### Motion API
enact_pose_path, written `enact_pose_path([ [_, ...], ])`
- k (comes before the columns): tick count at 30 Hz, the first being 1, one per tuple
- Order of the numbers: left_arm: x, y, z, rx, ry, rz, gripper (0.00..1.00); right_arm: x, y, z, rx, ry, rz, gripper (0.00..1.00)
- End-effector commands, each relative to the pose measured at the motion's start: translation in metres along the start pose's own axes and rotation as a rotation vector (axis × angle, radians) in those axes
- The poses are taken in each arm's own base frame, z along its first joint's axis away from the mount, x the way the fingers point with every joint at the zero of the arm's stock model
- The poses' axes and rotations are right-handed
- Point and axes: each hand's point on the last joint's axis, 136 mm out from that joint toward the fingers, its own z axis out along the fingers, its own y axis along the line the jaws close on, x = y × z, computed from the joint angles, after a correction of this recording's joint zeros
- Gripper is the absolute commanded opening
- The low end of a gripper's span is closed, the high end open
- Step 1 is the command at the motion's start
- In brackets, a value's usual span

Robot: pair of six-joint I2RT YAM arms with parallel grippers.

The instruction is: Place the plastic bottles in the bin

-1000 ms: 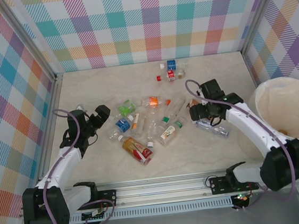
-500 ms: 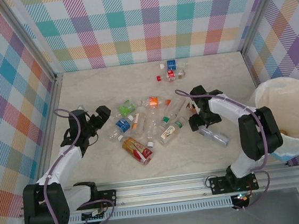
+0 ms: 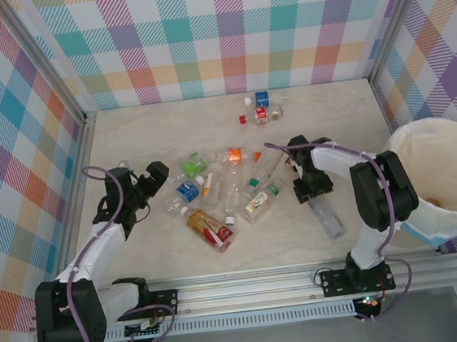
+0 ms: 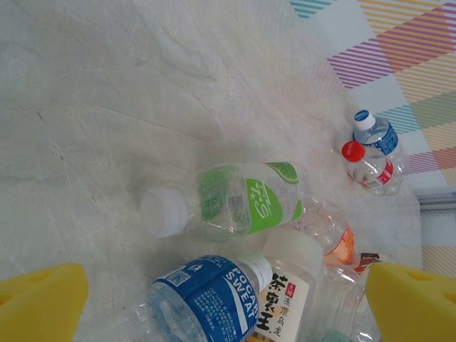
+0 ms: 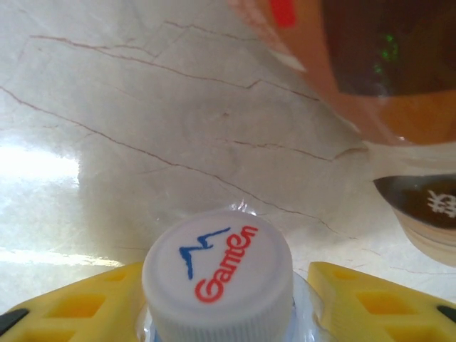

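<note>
Bottle cap (image 5: 217,274) reads "Ganten"; blue label (image 4: 206,296) "Pocari Sweat".

A pale marble-patterned counter (image 3: 151,138) lies under bright, even light. Pastel plaid walls (image 3: 222,33) enclose it on three sides, joined by aluminium posts (image 3: 45,59). A slotted metal rail (image 3: 249,287) spans the near edge.

Open tabletop (image 3: 354,117) separates the bottle cluster (image 3: 222,188) from bin (image 3: 448,156).

Setting was a robot test cell in a lab, not a home. Marble-look table (image 3: 142,131) was boxed in by plaid-printed panels (image 3: 230,32) on aluminium posts (image 3: 42,60). Left arm (image 3: 98,250) and right arm (image 3: 374,196) were bolted to an extrusion rail (image 3: 249,287) at its near edge.
</note>
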Motion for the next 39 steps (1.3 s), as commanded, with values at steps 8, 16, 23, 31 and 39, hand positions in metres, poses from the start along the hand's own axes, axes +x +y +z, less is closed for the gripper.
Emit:
enact_pose_path([
  [8, 0.002, -0.001, -0.001, -0.008, 0.000, -0.020, 1.00, -0.032, 0.003, -0.072, -0.084, -0.311, 0.044, 0.46],
  [16, 0.001, 0.009, -0.005, -0.079, -0.005, -0.097, 1.00, -0.049, -0.003, -0.206, -0.210, -0.835, 0.090, 0.40],
  [23, 0.011, 0.016, -0.021, -0.139, -0.003, -0.149, 1.00, -0.022, -0.026, -0.340, -0.222, -1.270, 0.096, 0.37],
  [31, 0.039, 0.024, -0.042, -0.272, -0.012, -0.125, 1.00, 0.020, -0.083, -0.447, 0.071, -1.556, 0.153, 0.34],
  [39, 0.066, 0.029, -0.053, -0.311, 0.027, -0.147, 1.00, 0.082, -0.154, -0.504, 0.520, -1.659, 0.340, 0.34],
])
